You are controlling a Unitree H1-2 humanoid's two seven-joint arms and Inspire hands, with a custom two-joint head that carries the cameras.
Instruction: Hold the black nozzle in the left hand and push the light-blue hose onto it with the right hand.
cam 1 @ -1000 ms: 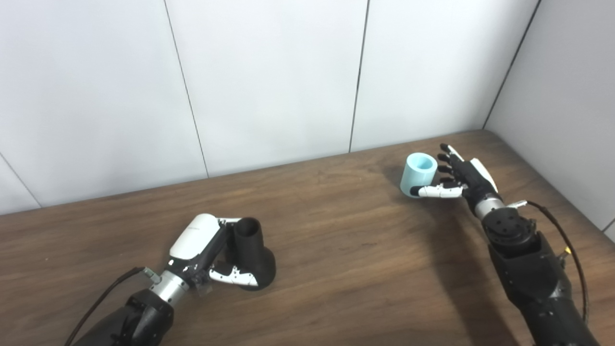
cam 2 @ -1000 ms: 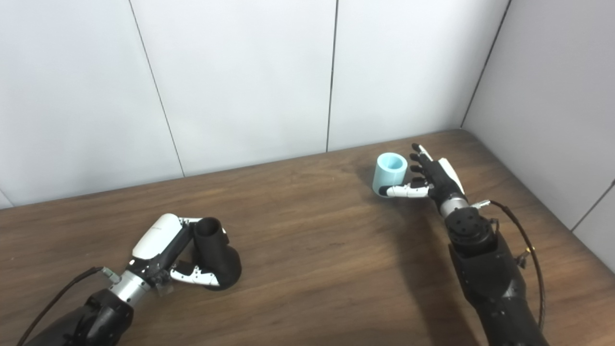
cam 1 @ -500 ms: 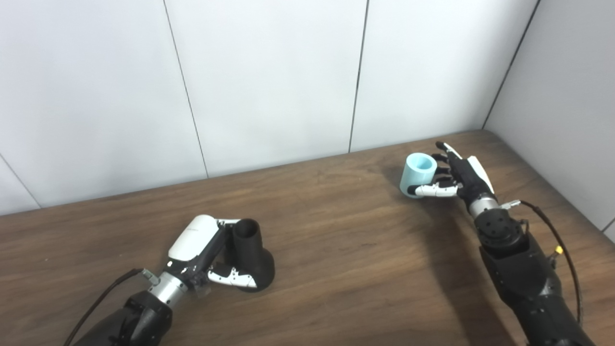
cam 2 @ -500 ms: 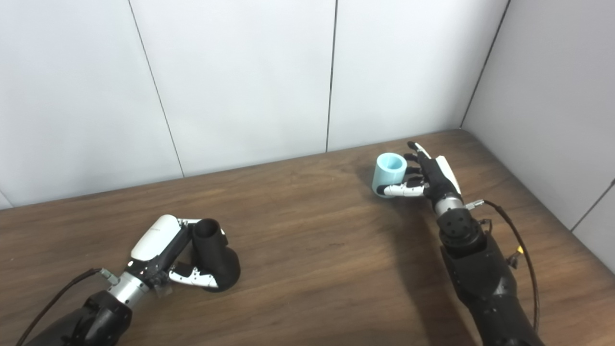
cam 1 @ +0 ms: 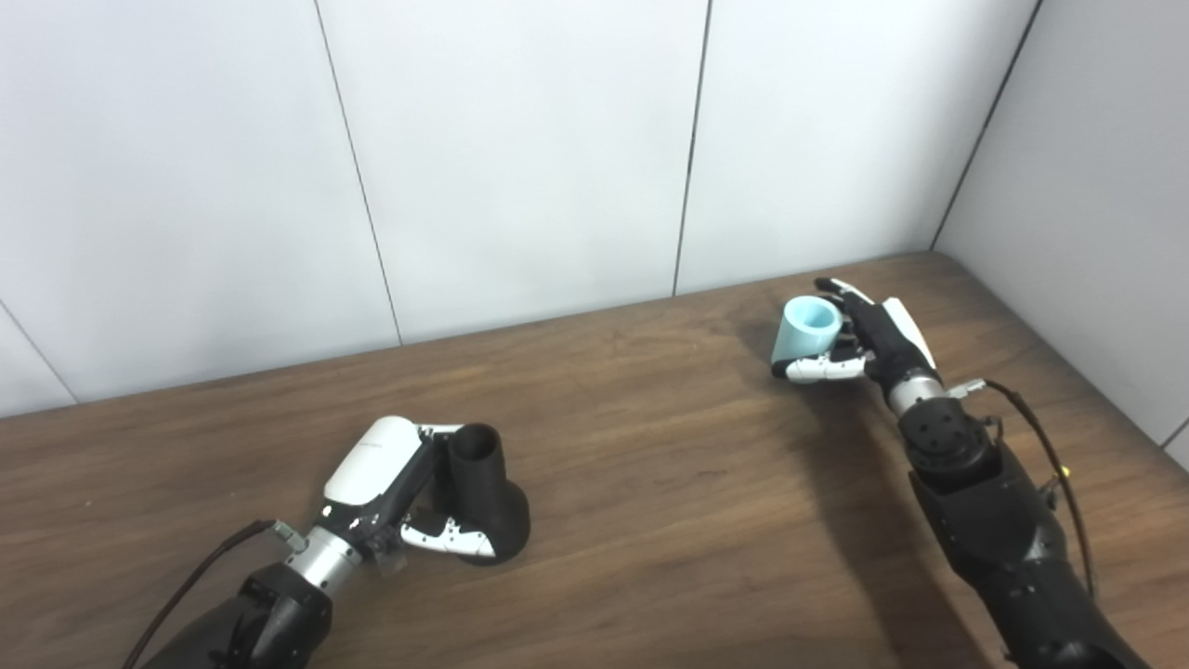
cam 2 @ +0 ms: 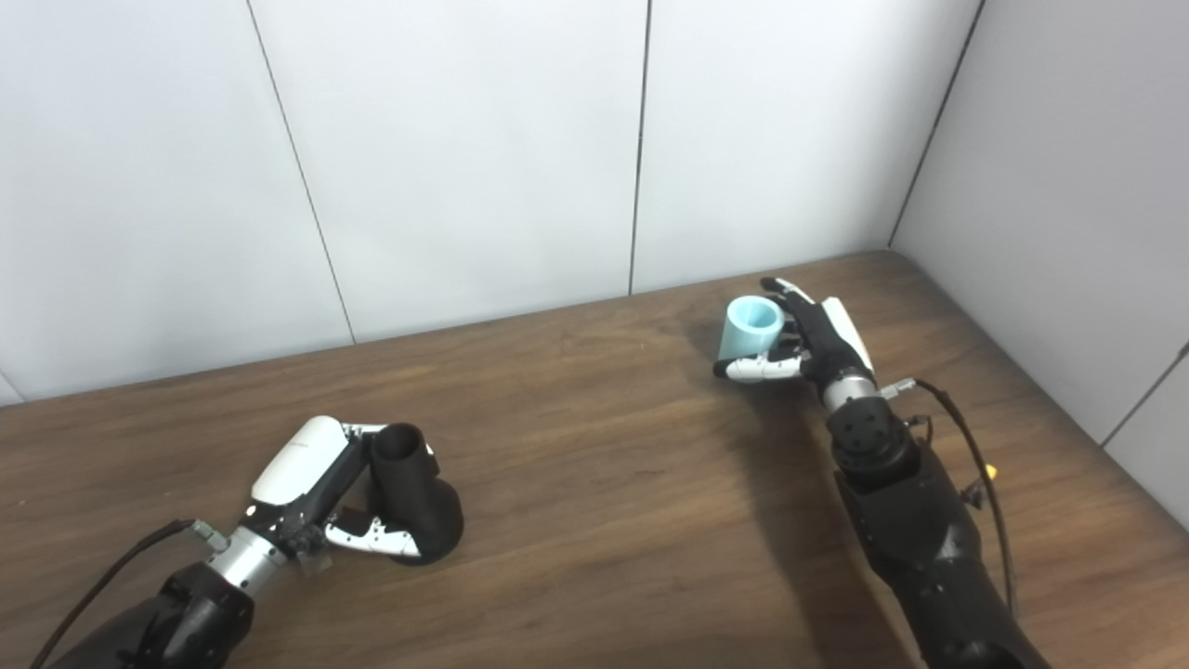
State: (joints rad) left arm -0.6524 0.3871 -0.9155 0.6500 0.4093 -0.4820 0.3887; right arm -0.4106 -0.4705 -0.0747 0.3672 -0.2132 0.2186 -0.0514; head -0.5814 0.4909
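Standing upright on the wooden table [cam 1: 650, 483] at the left, the black nozzle [cam 1: 483, 497] is grasped by the left hand [cam 1: 395, 488]. Well apart, at the far right, the light-blue hose stands upright, the right hand [cam 1: 868, 339] closing around it.

Black nozzle [cam 1: 483, 492], light-blue hose [cam 1: 803, 330], brown table [cam 1: 650, 502]

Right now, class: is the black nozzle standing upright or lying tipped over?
Upright. The black nozzle stands on its wide base on the table, open mouth up, left hand around it.
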